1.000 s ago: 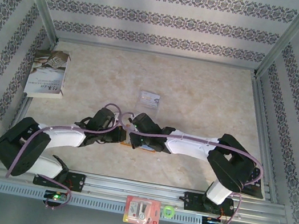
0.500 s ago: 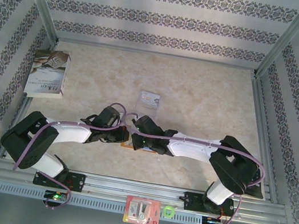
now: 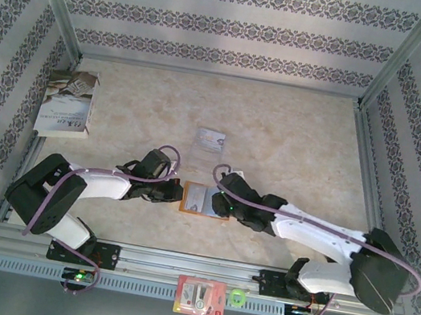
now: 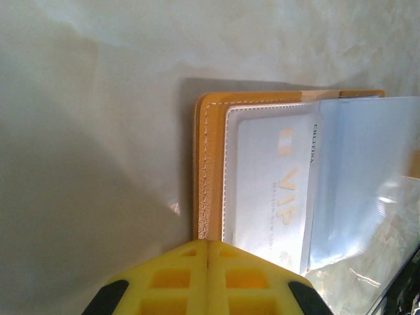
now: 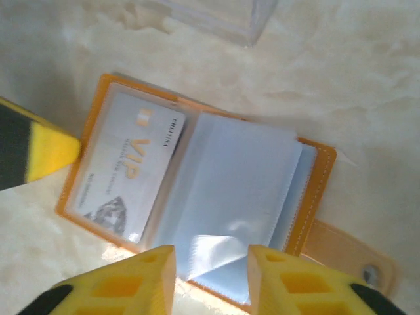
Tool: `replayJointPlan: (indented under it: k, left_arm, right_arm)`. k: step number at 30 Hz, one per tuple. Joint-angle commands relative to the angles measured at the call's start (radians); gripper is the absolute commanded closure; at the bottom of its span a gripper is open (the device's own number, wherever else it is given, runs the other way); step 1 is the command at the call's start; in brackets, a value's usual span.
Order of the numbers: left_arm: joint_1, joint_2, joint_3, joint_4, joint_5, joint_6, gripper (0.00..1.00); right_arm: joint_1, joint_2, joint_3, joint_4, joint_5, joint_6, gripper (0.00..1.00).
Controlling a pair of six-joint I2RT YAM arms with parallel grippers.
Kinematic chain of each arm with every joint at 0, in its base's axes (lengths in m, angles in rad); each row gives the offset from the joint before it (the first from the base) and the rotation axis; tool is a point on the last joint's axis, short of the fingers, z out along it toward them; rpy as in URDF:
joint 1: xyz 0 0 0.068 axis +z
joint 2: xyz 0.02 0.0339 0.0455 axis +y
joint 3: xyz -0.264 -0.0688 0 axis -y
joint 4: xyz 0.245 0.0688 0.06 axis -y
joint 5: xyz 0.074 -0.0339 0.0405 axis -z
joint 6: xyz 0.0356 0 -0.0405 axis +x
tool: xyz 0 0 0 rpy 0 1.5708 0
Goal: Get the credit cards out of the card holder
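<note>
Card holder (image 5: 230, 184) lies open with 1 credit card (image 5: 125, 172) inside.

Quick count of what's on the table: two robot arms, the left arm (image 3: 96, 184) and the right arm (image 3: 319, 235), so two grippers as well, the left gripper (image 4: 207, 252) and the right gripper (image 5: 211, 259). One card holder (image 3: 205, 201). One credit card (image 5: 128, 177) that I can actually see in it, the one with VIP printed on it. The clear pockets (image 5: 230, 177) sit in a stack, so more than one, but I can't count them. Then one clear plastic tray (image 3: 210, 139), one book (image 3: 67, 104), one red-and-white packet (image 3: 200, 297) and one green ring (image 3: 237, 297).
</note>
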Motion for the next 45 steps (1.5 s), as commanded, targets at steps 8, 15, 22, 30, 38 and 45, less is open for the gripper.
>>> replayJointPlan:
  k: [8, 15, 22, 30, 38, 45]
  left_arm:
    - [-0.016, -0.011, 0.003, -0.037, 0.002, 0.027, 1.0]
    - [-0.013, -0.02, 0.005, -0.05, -0.002, 0.041, 1.0]
    - [-0.013, -0.009, 0.008, -0.035, 0.001, 0.038, 1.0]
    - [-0.014, -0.174, 0.047, -0.154, -0.054, 0.104, 0.85]
    - [-0.031, -0.096, 0.097, -0.067, 0.001, 0.122, 0.74]
    - [-0.053, 0.029, 0.121, -0.021, 0.01, 0.122, 0.76]
  right_arm:
    - [-0.046, 0.239, 0.212, 0.004, -0.288, -0.044, 0.72]
    - [-0.073, 0.276, 0.117, 0.003, -0.265, 0.019, 0.77]
    - [-0.073, 0.227, 0.024, -0.061, -0.202, 0.071, 0.86]
    - [-0.072, 0.164, 0.075, -0.071, -0.19, 0.008, 0.83]
    - [-0.144, 0.234, 0.149, 0.056, -0.441, 0.026, 0.77]
    - [-0.2, 0.317, 0.138, 0.135, -0.515, 0.099, 0.78]
